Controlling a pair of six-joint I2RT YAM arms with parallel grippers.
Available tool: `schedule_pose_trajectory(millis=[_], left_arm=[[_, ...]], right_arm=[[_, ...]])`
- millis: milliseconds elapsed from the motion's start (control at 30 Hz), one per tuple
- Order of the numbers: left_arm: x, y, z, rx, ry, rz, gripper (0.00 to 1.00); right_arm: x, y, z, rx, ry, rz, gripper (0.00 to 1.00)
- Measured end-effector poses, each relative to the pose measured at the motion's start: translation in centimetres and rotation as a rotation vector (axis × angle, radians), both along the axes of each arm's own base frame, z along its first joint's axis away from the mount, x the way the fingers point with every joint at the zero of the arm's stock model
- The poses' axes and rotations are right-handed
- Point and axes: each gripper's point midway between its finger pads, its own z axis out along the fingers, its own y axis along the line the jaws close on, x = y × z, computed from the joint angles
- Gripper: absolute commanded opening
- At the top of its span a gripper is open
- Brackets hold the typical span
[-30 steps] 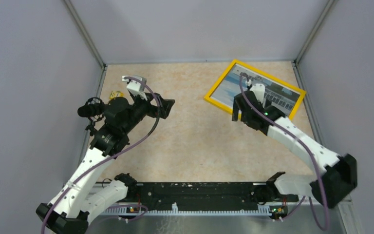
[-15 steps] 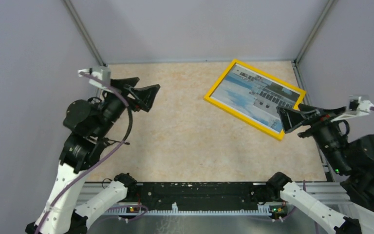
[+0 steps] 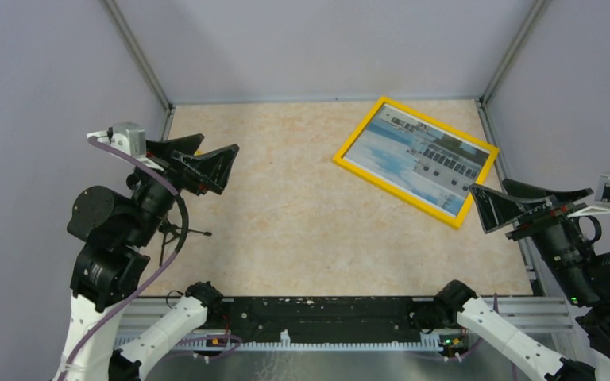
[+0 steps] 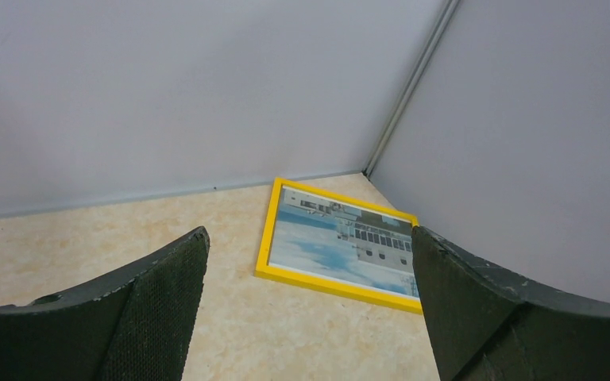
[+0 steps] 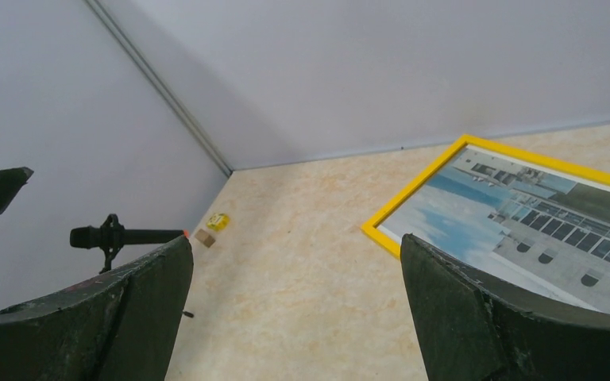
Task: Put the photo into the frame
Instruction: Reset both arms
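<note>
Frame: thin rectangular picture frame with a narrow yellow-orange wooden border [image 3: 397,193], lying flat and skewed at 1 o'clock on the beige speckled table [image 3: 302,214].
Photo: white-building-and-blue-sky sheet [image 3: 413,163] — inside that border, print up.
Left pincer [image 3: 200,159]: spread, raised at 9 o'clock.
Right pincer [image 3: 524,204]: spread — raised at 4 o'clock.

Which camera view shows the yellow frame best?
The top external view: almost the whole frame shows, seen from above. In the left wrist view it is far off, one corner behind the left gripper. In the right wrist view its right part is cut off.
</note>
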Motion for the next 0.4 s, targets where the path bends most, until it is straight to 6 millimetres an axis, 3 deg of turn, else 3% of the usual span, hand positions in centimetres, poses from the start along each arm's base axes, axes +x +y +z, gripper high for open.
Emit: schedule_pose_trajectory(millis=[400], left_arm=[[0.0, 0.2, -0.7, 0.006, 0.026, 0.008, 0.99]], right_arm=[[0.6, 0.5, -1.5, -0.025, 0.037, 0.0, 0.99]])
